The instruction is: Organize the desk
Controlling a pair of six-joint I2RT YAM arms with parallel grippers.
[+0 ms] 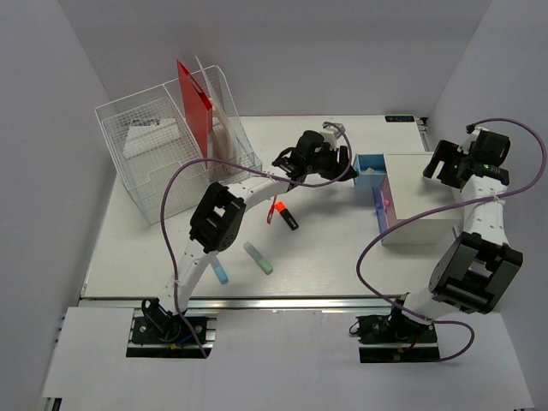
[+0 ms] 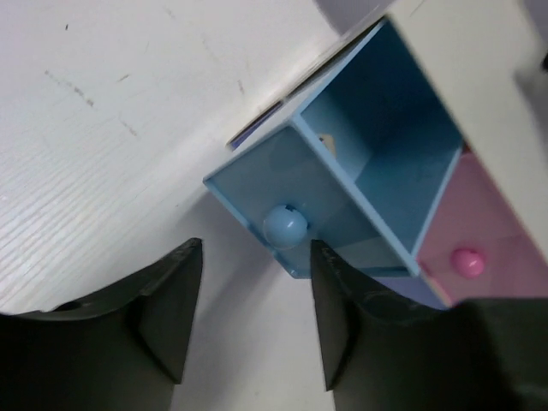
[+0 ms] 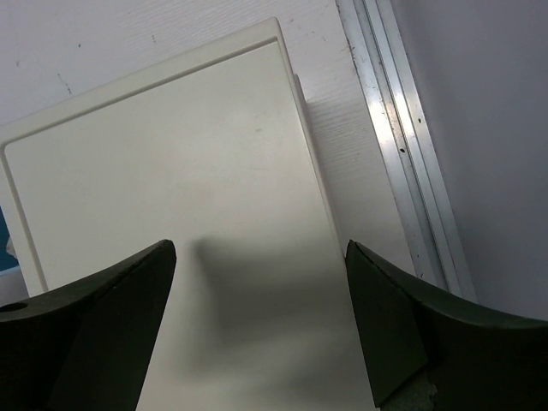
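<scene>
The desk (image 1: 325, 248) is a white tabletop with a silver rail along its front. My left gripper (image 1: 341, 159) (image 2: 254, 248) stands open, pointing at the pulled-out blue drawer (image 1: 369, 170) (image 2: 377, 163). The drawer's round blue knob (image 2: 285, 227) sits just beyond the fingertips, nearer the right finger, with nothing between the jaws. My right gripper (image 1: 438, 163) (image 3: 261, 248) hangs wide open above the flat top of the white drawer box (image 1: 428, 205) (image 3: 171, 188), holding nothing.
A pink drawer (image 1: 387, 195) (image 2: 479, 248) and a purple one (image 1: 381, 219) sit closed in the box. An orange-and-black marker (image 1: 282, 212), a pale green piece (image 1: 258, 257) and a blue piece (image 1: 221, 272) lie mid-desk. A wire-mesh organizer (image 1: 158, 145) with a red folder (image 1: 195, 107) stands back left.
</scene>
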